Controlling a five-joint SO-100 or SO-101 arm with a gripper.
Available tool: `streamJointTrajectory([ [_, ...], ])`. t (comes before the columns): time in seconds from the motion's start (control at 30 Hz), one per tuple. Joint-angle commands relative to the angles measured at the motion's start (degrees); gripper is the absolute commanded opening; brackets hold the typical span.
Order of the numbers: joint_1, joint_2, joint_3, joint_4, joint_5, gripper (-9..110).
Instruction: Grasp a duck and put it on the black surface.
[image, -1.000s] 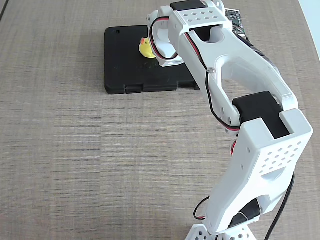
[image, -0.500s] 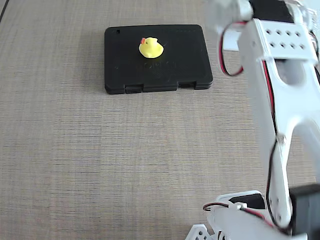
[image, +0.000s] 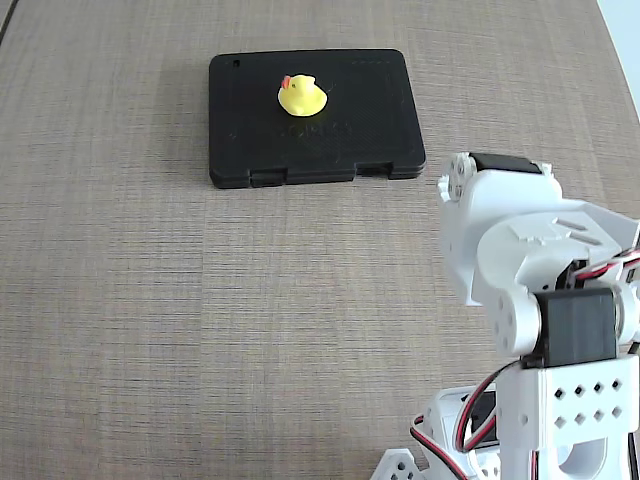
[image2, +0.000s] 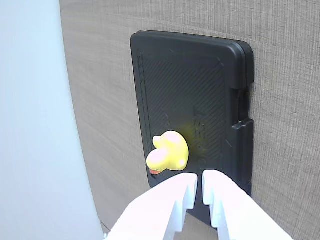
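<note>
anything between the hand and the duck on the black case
Nothing: the wrist view shows only bare black case between the hand and the duck.

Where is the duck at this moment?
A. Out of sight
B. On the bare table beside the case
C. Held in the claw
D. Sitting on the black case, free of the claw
D: the duck rests on the black case, with the claw empty and apart from it.
</note>
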Motion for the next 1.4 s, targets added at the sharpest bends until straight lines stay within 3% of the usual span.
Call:
streamJointTrajectory([
  [0.0, 0.44, 10.55, 6.24, -0.09, -0.09, 0],
  [0.5, 6.77, 22.85, 23.47, 0.62, 0.44, 0],
  [1.37, 9.40, 22.94, 23.91, 0.88, 0.44, 0],
])
